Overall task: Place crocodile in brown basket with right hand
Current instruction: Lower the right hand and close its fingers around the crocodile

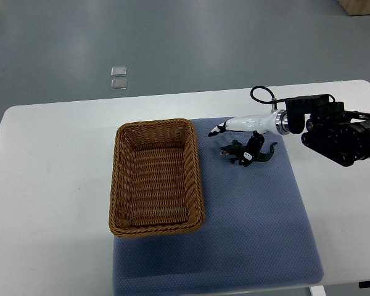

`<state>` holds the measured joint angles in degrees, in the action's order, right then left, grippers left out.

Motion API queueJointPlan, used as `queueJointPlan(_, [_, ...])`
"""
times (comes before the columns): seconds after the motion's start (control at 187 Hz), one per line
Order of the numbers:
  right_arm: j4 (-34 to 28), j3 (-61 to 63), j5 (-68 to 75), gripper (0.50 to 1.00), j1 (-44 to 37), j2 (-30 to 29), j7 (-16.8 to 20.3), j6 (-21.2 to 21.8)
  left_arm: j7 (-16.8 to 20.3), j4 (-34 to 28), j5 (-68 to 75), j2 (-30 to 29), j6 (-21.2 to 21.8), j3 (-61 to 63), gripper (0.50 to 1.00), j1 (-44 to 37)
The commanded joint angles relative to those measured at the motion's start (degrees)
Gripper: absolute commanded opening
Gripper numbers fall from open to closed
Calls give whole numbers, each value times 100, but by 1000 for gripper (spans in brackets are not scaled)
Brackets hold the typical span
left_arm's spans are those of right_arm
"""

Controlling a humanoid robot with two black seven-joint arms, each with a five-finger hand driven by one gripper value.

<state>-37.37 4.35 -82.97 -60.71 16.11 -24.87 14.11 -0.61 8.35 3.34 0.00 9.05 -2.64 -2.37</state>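
A dark green toy crocodile (266, 153) lies on the blue mat (246, 222), a little to the right of the brown wicker basket (120, 185). Nothing is inside the basket. My right hand (234, 143), white with black fingertips, comes in from the right edge and hovers over the crocodile's front end. One finger stretches left toward the basket, while other fingers (253, 149) hang down onto the crocodile's body. The toy still rests on the mat. The hand looks open rather than closed around it. No left arm shows.
The mat covers the middle and right of the white table (49, 185), and the basket's left side sits off the mat. Two small clear squares (118, 78) lie on the floor beyond the table. A cardboard box corner (361, 6) shows at top right.
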Motion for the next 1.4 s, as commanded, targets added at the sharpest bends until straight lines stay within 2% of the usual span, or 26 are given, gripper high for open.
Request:
queueJointPlan(0.0, [81,-13,0,909,60,-64,-9,-75,0,0,0,0,0,0,1000,0])
queueJointPlan(0.182, [90,-39,-9,897,77,-64,-9,-84,0,0,0,0,0,0,1000,0])
queueJointPlan(0.566, [90,-92,-35,838,86,-64,-18,-110,0,0,0,0,0,0,1000,0])
queueJointPlan(0.743, [90,-136,-35,829,77,-64,-18,-110,0,0,0,0,0,0,1000,0])
queueJointPlan(0.865, [81,-127,-35,801,86,-64,-18,-110,0,0,0,0,0,0,1000,0])
queueJointPlan(1.036, [72,-127,-35,795,68,-64,-53,-110,0,0,0,0,0,0,1000,0])
queueJointPlan(1.159, [72,-127,-35,762,68,-64,-79,-110,0,0,0,0,0,0,1000,0])
queueJointPlan(1.394, [28,-145,-44,733,77,-64,-88,-119,0,0,0,0,0,0,1000,0])
